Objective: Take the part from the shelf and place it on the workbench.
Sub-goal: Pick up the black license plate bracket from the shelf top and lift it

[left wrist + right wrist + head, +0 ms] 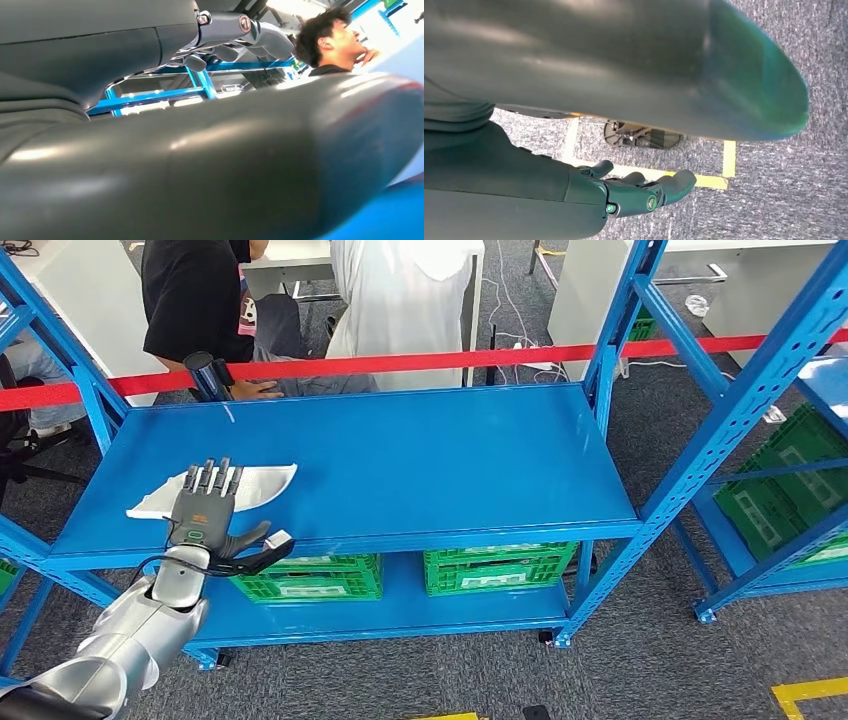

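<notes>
- Left hand (203, 512): fingers (212, 478) straight and slightly spread, lying over the near part of the white part (262, 483), thumb (250, 537) stuck out to the right past the shelf's front edge. Holding nothing; cannot tell whether the fingertips touch the part or float just above it.
- Seen in the left wrist view as a thick grey thumb across the foreground with darker fingers (250, 32) extended beyond it.
- White part: flat, curved and pointed, lying on the left near area of the blue shelf (420, 460), its wider end toward the right, its thin tip toward the left.
- Silver left arm (130, 640) rising from the lower left corner to the shelf's front edge.
- Right hand (639, 192): hanging over grey carpet with yellow floor tape (704, 180), fingers loosely curled inward, nothing between them.
- Under the top board, two green crates (310, 578) side by side on the lower board; more green crates (790, 490) in the neighbouring rack on the right.
- Beyond the far edge, a red barrier tape (420, 362) stretched left to right, with a person in a black shirt (195, 300) and another in white (400, 300) behind it.
</notes>
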Controlling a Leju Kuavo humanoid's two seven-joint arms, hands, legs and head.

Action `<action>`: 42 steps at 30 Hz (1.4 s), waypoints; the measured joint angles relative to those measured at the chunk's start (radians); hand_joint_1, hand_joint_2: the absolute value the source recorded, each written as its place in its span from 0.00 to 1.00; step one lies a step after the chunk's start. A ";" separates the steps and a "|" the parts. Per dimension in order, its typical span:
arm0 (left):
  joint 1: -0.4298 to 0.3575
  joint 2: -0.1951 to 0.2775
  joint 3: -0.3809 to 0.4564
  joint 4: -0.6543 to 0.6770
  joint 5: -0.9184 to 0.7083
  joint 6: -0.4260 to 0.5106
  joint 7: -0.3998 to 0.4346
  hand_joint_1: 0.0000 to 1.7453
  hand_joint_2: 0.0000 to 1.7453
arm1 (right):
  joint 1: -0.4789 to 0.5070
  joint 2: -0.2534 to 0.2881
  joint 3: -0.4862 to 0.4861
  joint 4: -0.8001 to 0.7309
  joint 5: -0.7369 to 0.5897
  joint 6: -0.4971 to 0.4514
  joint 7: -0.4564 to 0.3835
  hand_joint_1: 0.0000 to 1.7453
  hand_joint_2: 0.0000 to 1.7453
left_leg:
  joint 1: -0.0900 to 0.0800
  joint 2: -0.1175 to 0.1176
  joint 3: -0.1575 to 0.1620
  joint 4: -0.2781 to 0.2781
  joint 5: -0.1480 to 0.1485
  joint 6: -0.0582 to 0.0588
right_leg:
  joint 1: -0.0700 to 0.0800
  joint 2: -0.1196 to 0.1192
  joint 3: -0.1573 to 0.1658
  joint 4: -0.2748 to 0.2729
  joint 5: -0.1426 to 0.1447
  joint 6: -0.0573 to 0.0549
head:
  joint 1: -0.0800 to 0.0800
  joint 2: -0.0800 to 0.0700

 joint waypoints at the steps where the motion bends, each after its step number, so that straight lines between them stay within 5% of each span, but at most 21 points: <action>1: -0.001 0.003 -0.008 0.001 0.000 -0.009 0.007 0.00 0.00 | 0.000 0.000 0.000 0.000 0.000 0.000 -0.002 0.00 0.00 | 0.000 0.000 0.000 0.000 0.000 0.001 | 0.000 0.000 0.000 0.000 0.000 0.000 | 0.000 0.000; 6: -0.005 0.020 -0.047 0.007 0.000 -0.050 0.029 0.00 0.00 | 0.000 -0.003 0.000 0.000 -0.001 0.000 -0.008 0.00 0.00 | -0.001 0.000 0.000 0.001 0.000 0.002 | -0.001 0.000 0.001 -0.001 0.001 0.001 | 0.000 0.000; 10: -0.012 0.029 -0.071 0.010 0.000 -0.076 0.033 0.00 1.00 | 0.001 -0.005 0.000 0.000 -0.001 0.000 -0.004 0.00 0.00 | -0.001 0.000 0.000 0.001 -0.001 0.003 | -0.001 0.000 0.002 -0.001 0.001 0.002 | 0.000 0.000; 34: -0.027 0.059 -0.144 0.019 0.002 -0.088 0.042 0.00 1.00 | 0.008 -0.010 0.000 0.000 0.010 0.003 0.007 0.00 0.00 | -0.002 0.000 0.004 0.001 -0.001 0.005 | -0.002 0.000 0.007 -0.003 0.001 0.003 | 0.000 0.000; 35: -0.025 0.060 -0.145 0.021 0.002 -0.085 0.049 0.12 1.00 | 0.009 -0.010 0.000 0.000 0.011 0.003 0.007 0.00 0.00 | -0.002 0.000 0.004 0.001 -0.001 0.005 | -0.002 0.000 0.007 -0.003 0.001 0.003 | 0.000 0.000; 38: -0.019 0.061 -0.145 0.023 0.004 -0.084 0.055 0.87 1.00 | 0.010 -0.012 0.000 0.000 0.011 0.002 0.007 0.00 0.00 | -0.002 0.000 0.005 0.001 -0.001 0.005 | -0.002 0.000 0.007 -0.003 0.001 0.003 | 0.000 0.000; 39: -0.017 0.061 -0.145 0.024 0.004 -0.087 0.055 1.00 1.00 | 0.010 -0.012 0.000 0.000 0.012 0.002 0.007 0.00 0.00 | -0.002 0.000 0.005 0.001 -0.001 0.005 | -0.002 0.000 0.007 -0.003 0.001 0.003 | 0.000 0.000; 42: -0.009 0.061 -0.145 0.025 0.007 -0.096 0.055 1.00 1.00 | 0.011 -0.015 0.000 0.000 0.018 0.000 0.004 0.00 0.00 | -0.002 0.000 0.004 0.001 -0.001 0.005 | -0.002 0.000 0.007 -0.003 0.001 0.003 | 0.000 0.000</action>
